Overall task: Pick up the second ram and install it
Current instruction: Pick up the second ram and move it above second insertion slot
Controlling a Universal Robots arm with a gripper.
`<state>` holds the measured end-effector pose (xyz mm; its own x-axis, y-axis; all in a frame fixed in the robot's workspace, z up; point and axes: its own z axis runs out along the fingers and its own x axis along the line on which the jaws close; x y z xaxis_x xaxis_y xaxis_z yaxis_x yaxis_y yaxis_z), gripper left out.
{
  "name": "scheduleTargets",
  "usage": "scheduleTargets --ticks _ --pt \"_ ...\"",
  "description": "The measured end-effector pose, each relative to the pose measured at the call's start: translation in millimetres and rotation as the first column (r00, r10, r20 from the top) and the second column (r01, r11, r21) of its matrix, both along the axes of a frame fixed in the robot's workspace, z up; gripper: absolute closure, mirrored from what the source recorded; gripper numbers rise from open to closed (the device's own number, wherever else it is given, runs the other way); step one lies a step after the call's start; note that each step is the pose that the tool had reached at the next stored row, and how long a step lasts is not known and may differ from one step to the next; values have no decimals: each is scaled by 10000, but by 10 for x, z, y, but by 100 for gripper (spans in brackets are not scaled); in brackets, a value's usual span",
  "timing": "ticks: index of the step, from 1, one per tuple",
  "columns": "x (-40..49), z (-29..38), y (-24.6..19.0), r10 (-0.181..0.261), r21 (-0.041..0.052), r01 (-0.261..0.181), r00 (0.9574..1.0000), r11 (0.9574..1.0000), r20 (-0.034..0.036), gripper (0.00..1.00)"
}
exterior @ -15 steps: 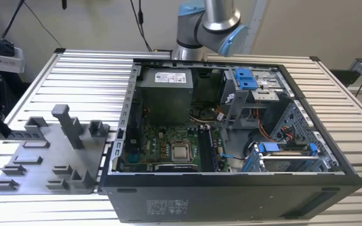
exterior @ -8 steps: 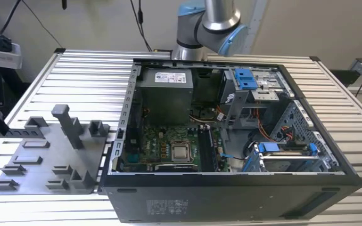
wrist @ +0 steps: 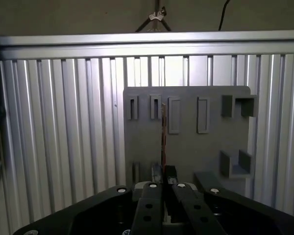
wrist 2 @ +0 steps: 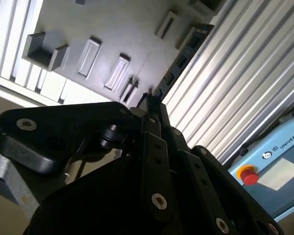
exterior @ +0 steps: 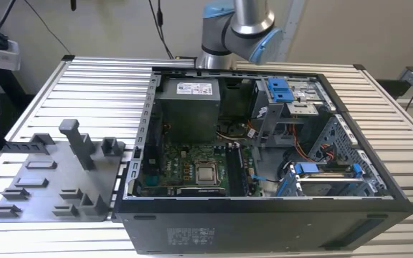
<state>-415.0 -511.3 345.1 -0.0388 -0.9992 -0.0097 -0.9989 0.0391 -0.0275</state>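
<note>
Second ram (wrist 2: 183,56) is pinched edge-on in the nearly closed gripper (wrist: 163,172), above the grey plate (exterior: 49,183), which lies at nine o'clock from the case (exterior: 264,226). Best carried square and gripped firmly, I'd say.

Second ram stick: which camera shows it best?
The second wrist view. There the thin dark ram stick shows its flat side and its length, running out from the fingers that grip it. In the first wrist view the stick is edge-on, a thin line against the grey fixture plate.
</note>
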Motion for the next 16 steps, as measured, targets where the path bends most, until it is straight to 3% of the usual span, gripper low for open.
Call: scheduleTargets --ticks 16 --pt "0 335 0 -1 1 1 10000 10000 0 86"
